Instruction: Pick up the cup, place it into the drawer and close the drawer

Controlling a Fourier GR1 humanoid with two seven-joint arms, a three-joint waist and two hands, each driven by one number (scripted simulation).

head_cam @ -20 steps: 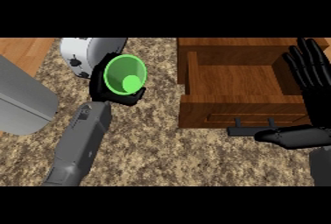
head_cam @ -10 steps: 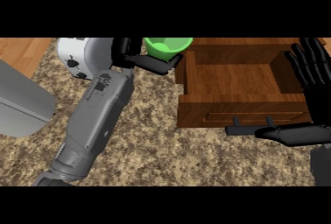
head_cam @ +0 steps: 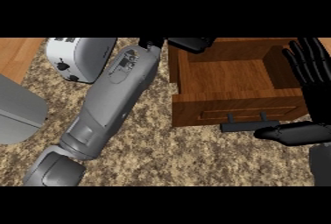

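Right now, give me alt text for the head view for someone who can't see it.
The left hand reaches over the back-left corner of an open wooden drawer; no cup is visible. The right hand rests open at the drawer's right side, thumb by the handle. A toaster sits on the granite counter.

Even, soft light (faint shadows)

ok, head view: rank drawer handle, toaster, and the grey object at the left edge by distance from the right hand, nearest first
1. Drawer handle: dark bar on the drawer front, right beside the right hand, next to its thumb.
2. Toaster: upper left on the counter, beyond the left forearm.
3. Grey object: at the far left edge, farthest across the counter.
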